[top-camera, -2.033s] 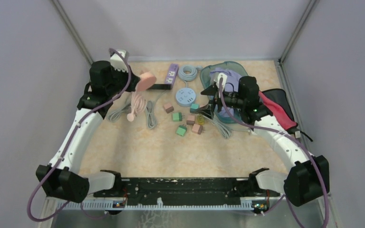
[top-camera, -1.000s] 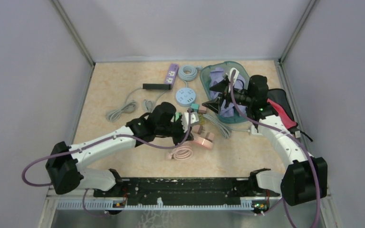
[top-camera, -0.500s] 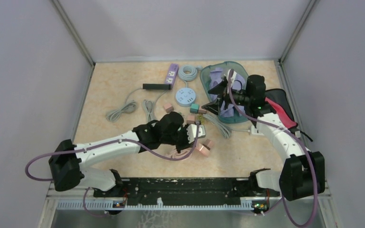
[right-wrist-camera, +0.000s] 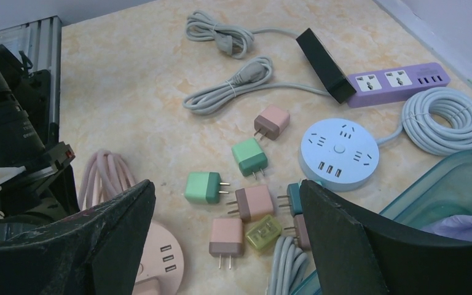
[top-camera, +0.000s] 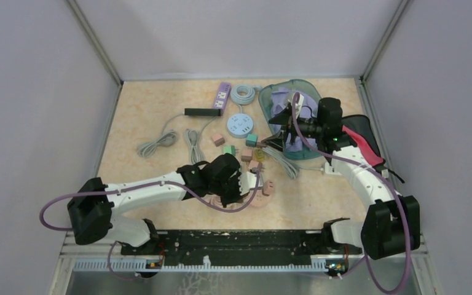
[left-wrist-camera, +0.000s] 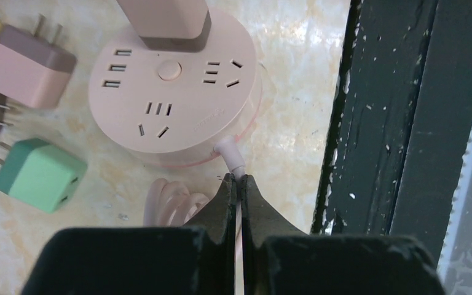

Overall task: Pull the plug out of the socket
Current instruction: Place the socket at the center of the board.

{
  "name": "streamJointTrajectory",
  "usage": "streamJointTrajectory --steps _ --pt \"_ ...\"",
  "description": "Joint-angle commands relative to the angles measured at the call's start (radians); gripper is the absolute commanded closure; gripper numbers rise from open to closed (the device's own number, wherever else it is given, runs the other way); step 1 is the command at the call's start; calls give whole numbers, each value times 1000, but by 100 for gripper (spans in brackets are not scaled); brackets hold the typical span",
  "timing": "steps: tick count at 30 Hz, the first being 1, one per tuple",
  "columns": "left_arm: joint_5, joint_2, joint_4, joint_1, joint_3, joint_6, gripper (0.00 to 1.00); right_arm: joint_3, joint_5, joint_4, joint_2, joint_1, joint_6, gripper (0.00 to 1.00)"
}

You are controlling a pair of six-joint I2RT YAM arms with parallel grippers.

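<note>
Near the desk (left-wrist-camera: 295, 74) front edge, left end effector (left-wrist-camera: 238, 192) clamps tight on cord (left-wrist-camera: 232, 161) of pink socket (left-wrist-camera: 172, 104); plug (left-wrist-camera: 167, 21) seated in it; right end effector (right-wrist-camera: 226, 187) spread wide, empty.

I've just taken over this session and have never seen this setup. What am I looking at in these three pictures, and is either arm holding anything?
Two robot arms are bolted at the near edge of a table. The wide picture looks down from above and behind them, showing the left arm and right arm. The other two come from cameras on each wrist, looking along that arm's own jaws. On the table lie a pink round socket with a pink plug in it, a blue round socket, a purple power strip, coiled cables and small adapter cubes. A teal bin sits far right. The left jaws are shut on the pink cord leaving that socket. The right jaws stand open, holding nothing.
</note>
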Motion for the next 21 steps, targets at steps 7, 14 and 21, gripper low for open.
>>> streamJointTrajectory --steps 7,14,21 --pt "-81 147 -106 -4 27 48 92 31 -7 3 -12 -9 -49 13" --pt "-50 242 -74 -2 72 52 60 54 5 -53 -13 -10 -103 13" --pt "-25 161 -24 -2 32 19 41 60 4 -85 -8 -11 -139 13"
